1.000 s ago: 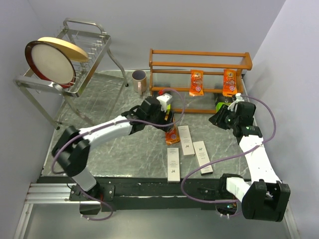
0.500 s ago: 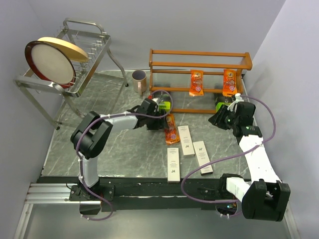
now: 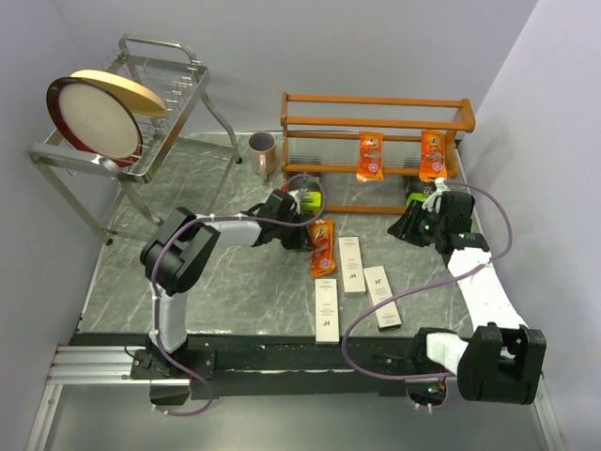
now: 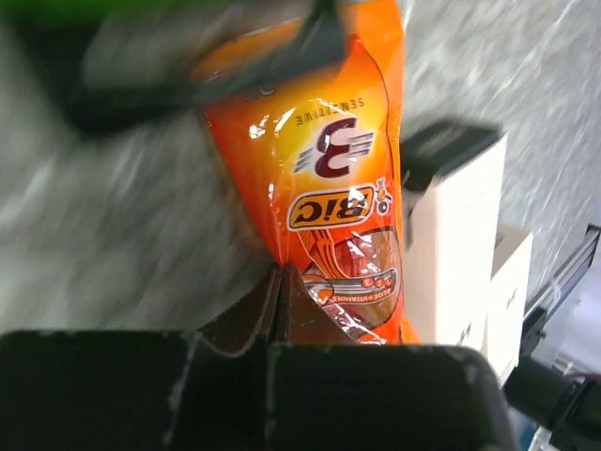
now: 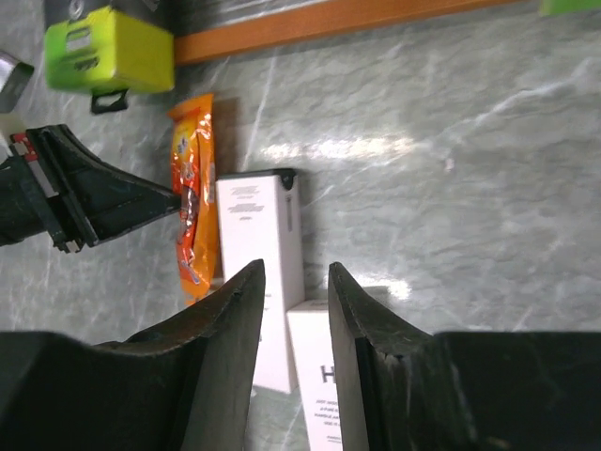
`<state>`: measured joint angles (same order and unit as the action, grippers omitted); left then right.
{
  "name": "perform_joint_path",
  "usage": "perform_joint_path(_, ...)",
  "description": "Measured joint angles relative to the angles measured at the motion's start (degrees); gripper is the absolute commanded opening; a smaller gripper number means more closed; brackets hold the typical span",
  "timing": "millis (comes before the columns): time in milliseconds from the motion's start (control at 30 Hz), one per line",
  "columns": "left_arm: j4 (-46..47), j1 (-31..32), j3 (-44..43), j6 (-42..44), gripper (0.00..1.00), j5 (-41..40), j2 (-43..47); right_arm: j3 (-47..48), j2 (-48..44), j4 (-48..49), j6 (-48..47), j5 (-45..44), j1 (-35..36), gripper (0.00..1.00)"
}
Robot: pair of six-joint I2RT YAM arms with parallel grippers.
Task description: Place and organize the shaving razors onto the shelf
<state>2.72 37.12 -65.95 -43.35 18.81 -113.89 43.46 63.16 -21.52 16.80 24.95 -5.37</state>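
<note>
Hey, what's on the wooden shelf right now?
An orange packet near the middle and a second orange packet at the right stand on the shelf. Its lower right corner is hidden behind the right arm.

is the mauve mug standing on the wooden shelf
No, the mauve mug stands on the table, just left of the wooden shelf.

motion blur is smearing the marble table (image 4: 103,225) and the upper end of the orange packet (image 4: 333,188) in the left wrist view, the left gripper (image 4: 280,280) is hiding the packet's lower edge, and the right gripper (image 5: 296,272) is covering parts of the white boxes (image 5: 258,230).
</note>
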Motion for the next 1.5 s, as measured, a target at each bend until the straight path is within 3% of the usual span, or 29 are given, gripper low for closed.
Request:
perform_joint_path(167,-1.38,-1.64,8.66,0.83,0.01,0.68,9.97,0.00,-0.74,-0.35,-0.13,2.38,5.97,0.49)
perform_joint_path(233,-1.81,-2.36,10.71,1.77,0.01,0.87,14.91,0.00,-1.11,-0.09,-0.07,4.66,10.14,0.57)
perform_joint_path(367,-1.70,-3.45,11.52,4.81,0.01,0.96,25.38,0.00,-0.70,2.25,0.79,10.82,16.92,0.70)
perform_joint_path(533,0.09,-5.81,11.52,7.78,0.01,3.96,32.52,0.70,4.48,9.62,6.82,18.12,18.99,0.75)
perform_joint_path(767,3.26,-12.81,14.21,7.58,0.01,10.08,33.05,1.90,8.46,17.77,15.58,22.60,20.55,0.81)
perform_joint_path(1000,7.93,-14.95,14.45,7.30,0.01,20.00,33.05,2.45,8.44,21.97,18.49,24.70,23.10,0.80)
perform_joint_path(1500,12.57,-17.55,0.52,8.00,0.01,34.75,21.35,2.86,10.54,28.74,22.12,25.53,22.86,0.82)
